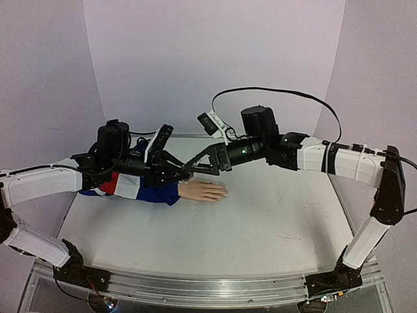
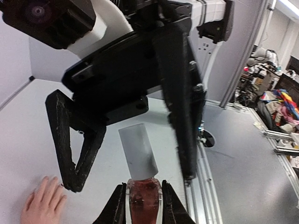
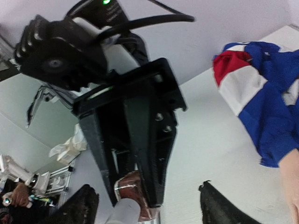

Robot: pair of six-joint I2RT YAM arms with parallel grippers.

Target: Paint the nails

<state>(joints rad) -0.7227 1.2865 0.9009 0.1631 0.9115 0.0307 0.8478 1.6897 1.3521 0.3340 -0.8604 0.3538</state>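
While the left hand (image 2: 142, 193) clamps the bottle (image 2: 142, 207), the right hand (image 3: 150, 207) gapes over the white table (image 1: 273, 222).

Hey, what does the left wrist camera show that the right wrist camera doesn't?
Only the left wrist view: the mannequin hand's fingers lying on the table. Only the right wrist view: the blue, red and white sleeve. Both: the reddish bottle clamped in the left gripper, with the right gripper open around its cap.
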